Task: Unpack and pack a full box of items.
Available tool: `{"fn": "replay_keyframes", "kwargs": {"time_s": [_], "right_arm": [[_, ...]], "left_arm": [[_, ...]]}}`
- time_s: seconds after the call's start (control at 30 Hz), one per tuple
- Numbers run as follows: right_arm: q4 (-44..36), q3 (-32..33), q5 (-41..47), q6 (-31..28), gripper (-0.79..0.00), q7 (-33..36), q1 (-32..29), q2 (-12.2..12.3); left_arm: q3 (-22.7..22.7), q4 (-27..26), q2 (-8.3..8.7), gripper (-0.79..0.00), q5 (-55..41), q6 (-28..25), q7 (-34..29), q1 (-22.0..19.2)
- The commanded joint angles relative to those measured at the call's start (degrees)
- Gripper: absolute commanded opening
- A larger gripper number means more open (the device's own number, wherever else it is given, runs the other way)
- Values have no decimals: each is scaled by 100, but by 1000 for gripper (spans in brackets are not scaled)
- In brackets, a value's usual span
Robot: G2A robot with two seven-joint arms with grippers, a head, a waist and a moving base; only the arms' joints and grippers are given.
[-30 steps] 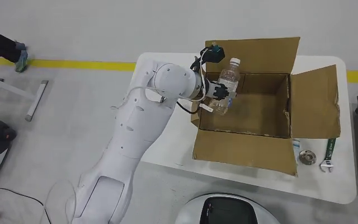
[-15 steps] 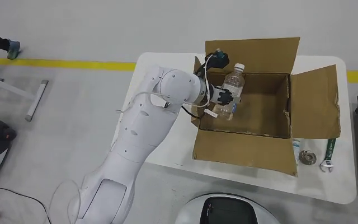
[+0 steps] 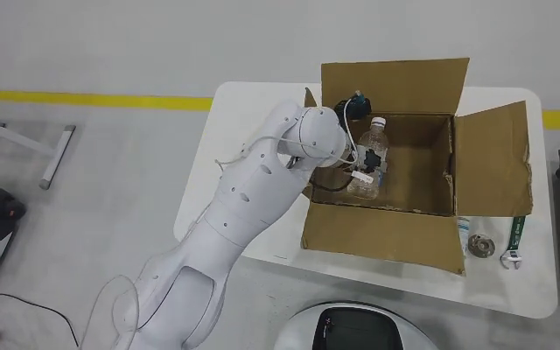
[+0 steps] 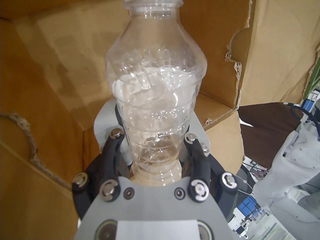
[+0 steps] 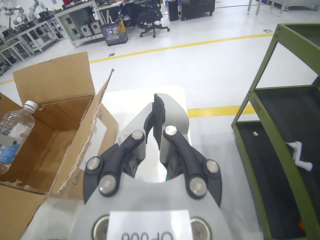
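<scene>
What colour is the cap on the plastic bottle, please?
The cap is white, clearest in the right wrist view.

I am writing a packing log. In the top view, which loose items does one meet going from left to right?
plastic bottle → round metal part → green-handled tool

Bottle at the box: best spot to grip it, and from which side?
Grip the bottle across its ribbed lower body, as the left gripper does, coming in side-on. The ribs probably stiffen the thin wall there; the shoulder tapers, so a grip there would likely slip.
</scene>
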Motion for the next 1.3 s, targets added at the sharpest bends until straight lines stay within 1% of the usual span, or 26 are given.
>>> {"fn": "replay_keyframes", "kwargs": {"time_s": [0.0, 0.07, 0.17, 0.47, 0.6, 0.73, 0.8, 0.83, 0.87, 0.9, 0.93, 1.03, 1.27], "right_arm": [[0, 2, 11, -7, -785, -7, -7, -6], [-2, 8, 20, -4, -785, -14, -15, -14], [-2, 19, 33, -15, -785, -24, -31, -24], [11, 32, 23, -39, -785, -44, -63, -51], [-5, 28, 20, -43, -785, -51, -95, -66], [1, 38, 15, -50, -785, -84, -151, -84], [23, 47, 14, -60, -785, -99, -170, -92], [29, 47, 13, -65, -785, -101, -180, -96], [31, 48, 14, -71, -785, -108, -191, -100], [34, 45, 7, -84, -785, -98, -214, -104], [31, 45, -8, -103, -785, -84, -238, -107], [62, 20, -234, -93, -785, 109, -301, -107], [169, -122, -494, -108, -785, 430, -291, -103]], "left_arm": [[220, 206, -72, -785, 199, 3, -23, -103], [434, 403, -152, -785, 426, 126, -44, -204], [544, 690, -264, -785, 369, 167, -39, -279], [796, 1620, -612, -785, 193, 196, 49, -453], [913, 2008, -769, -785, 189, 179, 186, -469], [1033, 2333, -927, -785, 247, 170, 260, -522], [1059, 2476, -1001, -773, 227, 144, 266, -547], [1073, 2538, -1035, -730, 234, 112, 276, -572], [1091, 2601, -1069, -619, 251, 100, 276, -594], [1098, 2661, -1101, -360, 246, 89, 279, -610], [1114, 2721, -1133, 0, 252, 62, 263, -622], [1153, 2929, -1225, 0, 230, -63, 176, -618], [1131, 3265, -1403, 0, 191, -178, 287, -713]]}}
